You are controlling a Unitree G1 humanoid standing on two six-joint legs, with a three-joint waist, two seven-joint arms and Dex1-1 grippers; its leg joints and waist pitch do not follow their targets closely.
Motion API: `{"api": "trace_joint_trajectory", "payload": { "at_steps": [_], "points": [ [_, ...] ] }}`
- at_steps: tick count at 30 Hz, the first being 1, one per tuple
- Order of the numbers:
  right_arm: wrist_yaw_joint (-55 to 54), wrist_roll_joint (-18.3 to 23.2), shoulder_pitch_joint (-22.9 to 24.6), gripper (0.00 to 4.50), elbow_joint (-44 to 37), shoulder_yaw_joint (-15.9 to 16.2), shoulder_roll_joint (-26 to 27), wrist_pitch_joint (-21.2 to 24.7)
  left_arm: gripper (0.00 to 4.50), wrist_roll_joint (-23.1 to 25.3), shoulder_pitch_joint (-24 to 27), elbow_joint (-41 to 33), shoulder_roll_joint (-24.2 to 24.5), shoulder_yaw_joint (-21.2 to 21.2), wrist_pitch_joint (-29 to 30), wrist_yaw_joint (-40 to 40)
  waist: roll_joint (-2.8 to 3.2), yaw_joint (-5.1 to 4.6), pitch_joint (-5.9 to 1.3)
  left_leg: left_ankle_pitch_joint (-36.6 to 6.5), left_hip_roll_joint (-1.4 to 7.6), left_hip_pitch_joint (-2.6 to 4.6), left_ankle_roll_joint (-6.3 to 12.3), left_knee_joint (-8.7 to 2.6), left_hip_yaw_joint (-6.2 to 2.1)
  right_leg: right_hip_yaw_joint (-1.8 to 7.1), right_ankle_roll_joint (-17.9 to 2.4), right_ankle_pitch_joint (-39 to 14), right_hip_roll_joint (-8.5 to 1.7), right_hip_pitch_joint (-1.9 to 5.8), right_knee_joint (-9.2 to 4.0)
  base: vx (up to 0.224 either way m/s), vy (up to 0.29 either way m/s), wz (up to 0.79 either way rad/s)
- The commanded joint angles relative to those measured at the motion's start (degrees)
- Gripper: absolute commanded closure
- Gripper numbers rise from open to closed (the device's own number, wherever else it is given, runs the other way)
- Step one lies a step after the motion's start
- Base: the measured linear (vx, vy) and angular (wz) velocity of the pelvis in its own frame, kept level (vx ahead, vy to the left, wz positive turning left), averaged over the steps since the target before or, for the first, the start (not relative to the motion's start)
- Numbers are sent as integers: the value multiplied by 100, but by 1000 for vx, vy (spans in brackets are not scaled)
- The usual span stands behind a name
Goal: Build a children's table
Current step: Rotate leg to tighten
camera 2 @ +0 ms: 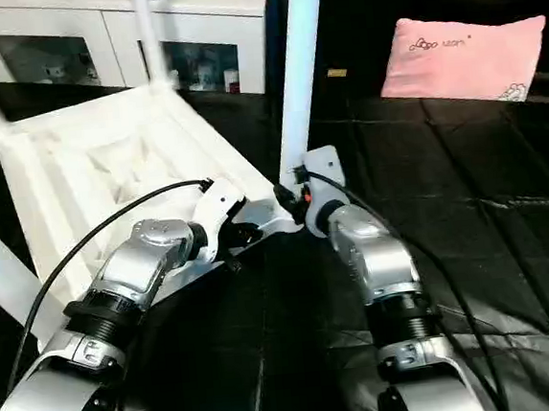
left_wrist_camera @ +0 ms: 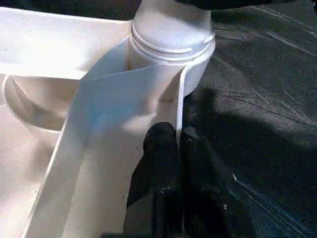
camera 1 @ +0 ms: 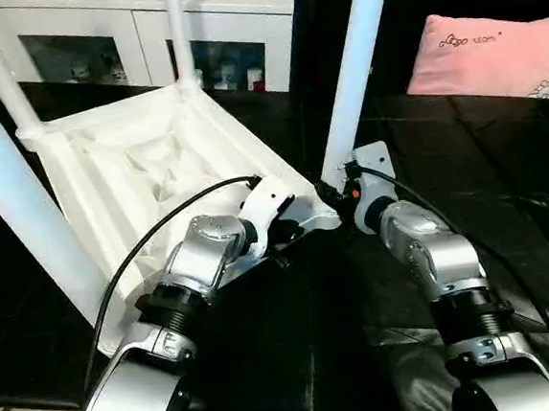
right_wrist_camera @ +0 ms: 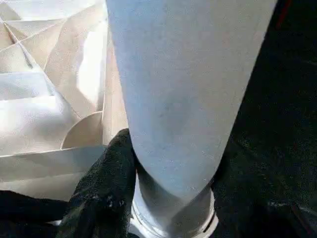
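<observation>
1. We see a black sheet with creases covering the work surface.
2. At the back stands a white cabinet with glass doors; small items sit behind the glass.
3. A pink pillow lies on the far right of the black sheet.

**Camera layout: head pair plus two wrist close-ups**

Head stereo pair looks forward and down over both forearms; the two eyes share the upturned tabletop, cabinet and pink pillow. Left wrist camera sits very near the tabletop's rim, facing a corner socket. Right wrist camera is pressed close to a leg at that shared corner.
</observation>
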Motion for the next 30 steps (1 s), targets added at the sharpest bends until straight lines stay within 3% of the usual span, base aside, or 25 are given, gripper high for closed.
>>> {"api": "trace_joint_trajectory", "payload": {
  "at_steps": [1, 4, 5, 10, 18, 22, 30],
  "points": [
    [266, 200, 79, 188, 28, 376, 293, 182, 450, -241, -149, -381, -268, 38, -160, -71, 21, 59, -415, -516, 125, -2, 360, -305, -41, 355, -982, -785, -480, 407, -422, 0, 0, 0],
    [380, 259, 158, 181, -120, 368, 226, 185, 450, -255, -111, -391, -169, 26, -229, -144, 17, 65, -408, -602, 126, 9, 337, -307, -38, 366, -931, -917, -485, 409, -441, 0, 0, 0],
    [449, 271, 209, 153, -182, 370, 185, 178, 450, -284, -92, -419, -124, -1, -254, -220, 24, 66, -407, -598, 132, 12, 325, -312, -42, 364, -931, -922, -485, 406, -438, 0, 0, 0],
    [999, 353, 426, 112, -484, 497, -114, 224, 450, -344, -20, -495, 32, -32, -354, -469, 16, 96, -405, -604, 134, 15, 371, -308, -37, 366, -941, -857, -482, 412, -433, 0, 0, 0],
    [2360, 557, 864, 36, -1125, 741, -1108, 265, 450, -445, 152, -586, 359, -182, -773, -1274, -11, 193, -370, -800, 129, 24, 351, -314, -29, 361, -647, -1559, -483, 389, -517, 0, 0, 0],
    [3160, 863, 968, 6, -1339, 592, -1626, 232, 450, -459, 221, -598, 660, -350, -1115, -1961, -16, 221, -385, -811, 137, 20, 392, -312, -37, 361, -605, -1610, -491, 393, -515, 0, 0, 0],
    [4573, 1316, 948, 6, -1282, 628, -2361, 154, 450, -565, 238, -687, 1121, -700, -1458, -3265, -6, 346, -390, -701, 175, 51, 453, -302, -19, 365, -861, -1187, -491, 355, -457, 0, 0, 0]
  ]
}}
